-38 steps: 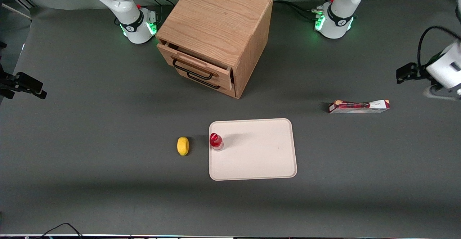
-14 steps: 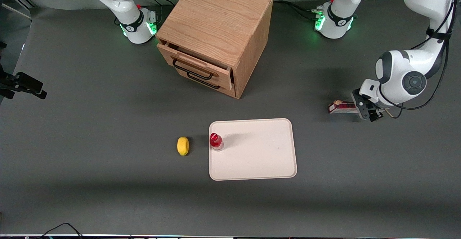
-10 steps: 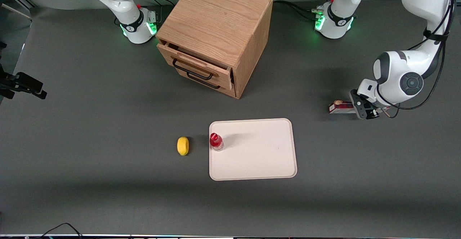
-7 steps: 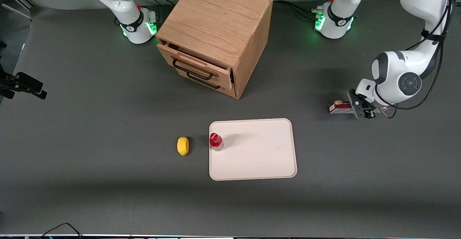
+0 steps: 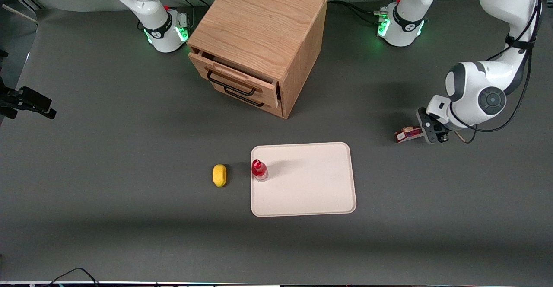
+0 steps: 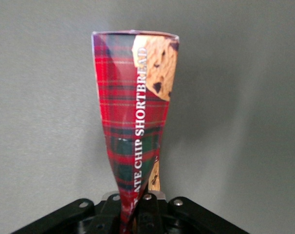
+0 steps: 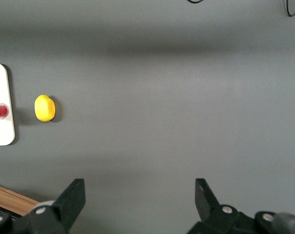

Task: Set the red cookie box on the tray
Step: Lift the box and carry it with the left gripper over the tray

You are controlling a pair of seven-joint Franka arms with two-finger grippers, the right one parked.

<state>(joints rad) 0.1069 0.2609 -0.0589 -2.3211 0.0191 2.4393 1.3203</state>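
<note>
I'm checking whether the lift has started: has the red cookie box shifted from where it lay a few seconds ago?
Yes. The red cookie box, clamped in the gripper, now tilts; its free end sits nearer the tray.

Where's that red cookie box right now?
The red cookie box is toward the working arm's end of the table, apart from the tray and a little farther from the front camera than it. The pincer is shut on it.
</note>
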